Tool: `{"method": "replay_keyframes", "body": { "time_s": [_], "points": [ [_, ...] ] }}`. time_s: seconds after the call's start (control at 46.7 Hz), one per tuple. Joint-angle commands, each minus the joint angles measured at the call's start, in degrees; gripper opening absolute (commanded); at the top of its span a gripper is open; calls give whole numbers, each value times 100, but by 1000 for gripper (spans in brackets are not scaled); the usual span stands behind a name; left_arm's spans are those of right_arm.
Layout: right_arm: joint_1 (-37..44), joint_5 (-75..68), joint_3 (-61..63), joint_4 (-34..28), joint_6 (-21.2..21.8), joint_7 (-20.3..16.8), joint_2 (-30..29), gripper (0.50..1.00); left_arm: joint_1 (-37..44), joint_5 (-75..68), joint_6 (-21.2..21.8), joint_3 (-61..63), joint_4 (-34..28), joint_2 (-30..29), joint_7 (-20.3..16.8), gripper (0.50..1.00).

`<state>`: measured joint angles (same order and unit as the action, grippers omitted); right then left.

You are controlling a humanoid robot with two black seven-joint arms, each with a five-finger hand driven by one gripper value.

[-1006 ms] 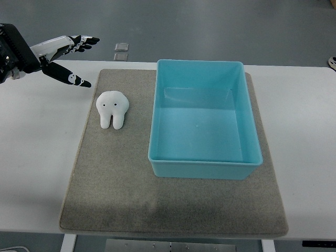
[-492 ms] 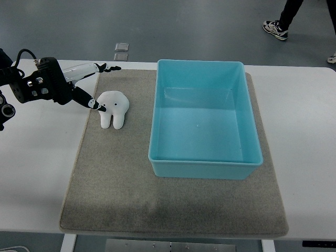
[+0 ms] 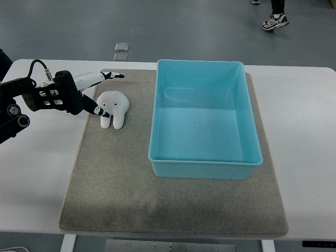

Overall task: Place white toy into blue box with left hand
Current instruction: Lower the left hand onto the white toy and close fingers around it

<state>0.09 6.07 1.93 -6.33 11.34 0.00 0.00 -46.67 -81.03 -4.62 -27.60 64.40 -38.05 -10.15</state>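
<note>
A white tooth-shaped toy [image 3: 114, 108] lies on the grey mat [image 3: 115, 178], left of the blue box [image 3: 203, 122]. My left hand [image 3: 103, 92] reaches in from the left edge and sits right at the toy's left side. Its fingers are spread: the upper fingers [image 3: 111, 75] point past the toy's top, and the thumb tip [image 3: 98, 111] touches the toy's left flank. The hand does not close around the toy. The blue box is open-topped and holds nothing. My right arm does not show.
The white table [image 3: 37, 173] extends beyond the mat on both sides. A person's shoe [image 3: 275, 21] shows on the floor at the top right. Two small grey floor plates [image 3: 121, 51] lie beyond the table's far edge.
My left hand has come down and rightward from the far left corner to the toy, and now brackets its left side. The toy has stayed in place. The person's feet have shifted.
</note>
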Motion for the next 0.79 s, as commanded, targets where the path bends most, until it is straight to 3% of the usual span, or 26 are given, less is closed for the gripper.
{"method": "replay_keyframes", "body": {
  "time_s": [0.0, 0.77],
  "points": [
    [-1, -1, 0, 9, 0, 0, 0, 936, 9, -132, 49, 0, -41, 105, 66, 992],
    [-1, -1, 0, 0, 0, -8, 0, 936, 1, -546, 41, 44, -261, 307, 391, 971]
  ]
}}
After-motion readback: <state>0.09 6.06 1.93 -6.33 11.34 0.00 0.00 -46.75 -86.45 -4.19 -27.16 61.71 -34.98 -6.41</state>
